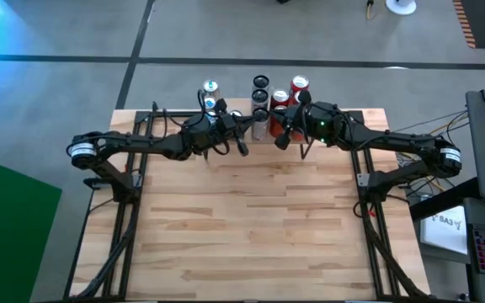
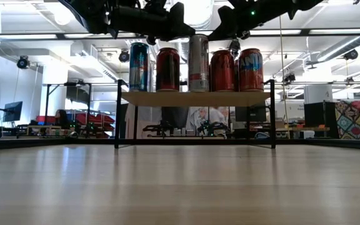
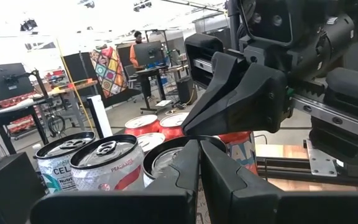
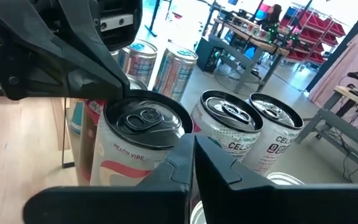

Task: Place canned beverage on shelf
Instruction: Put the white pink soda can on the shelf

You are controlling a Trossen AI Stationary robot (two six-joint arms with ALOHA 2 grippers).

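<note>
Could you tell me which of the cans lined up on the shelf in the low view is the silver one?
It is the middle can of the five on the shelf: tall, slim and silver, with red cans on either side and a blue can at the far left.

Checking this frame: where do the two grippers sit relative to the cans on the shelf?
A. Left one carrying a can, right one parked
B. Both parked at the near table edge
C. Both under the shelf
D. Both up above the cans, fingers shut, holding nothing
D: in the low view the left gripper and right gripper hang over the cans standing on the shelf, both shut and empty.
</note>
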